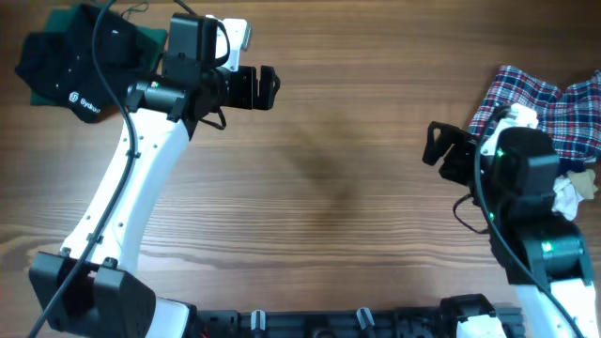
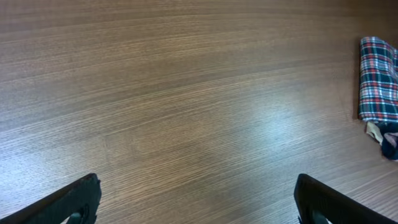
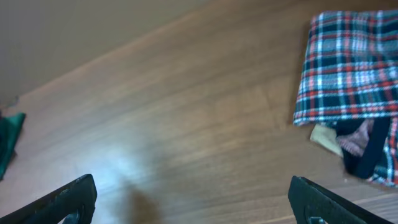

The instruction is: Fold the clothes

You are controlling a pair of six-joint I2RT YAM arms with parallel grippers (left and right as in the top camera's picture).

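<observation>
Both arms hang over the wooden table (image 1: 347,197) with nothing in them. The left end effector (image 1: 269,87) has its jaws spread wide over bare wood near the far edge, pointing away from the dark pile just behind its wrist. There the black shirt (image 1: 58,70) lies bunched in the far left corner, its small white logo turned up, on top of the green garment (image 1: 146,39), whose edge peeks out at the back. A cable from the arm crosses over that pile. The right end effector (image 1: 434,145) is likewise wide open and empty, above bare table. The plaid shirt (image 1: 554,99) lies crumpled at the far right edge, just beside and partly under the right arm's wrist, off to the side of the open fingers and not between them. From the right wrist view the plaid shirt sits up and to the right, clear of both fingertips.
</observation>
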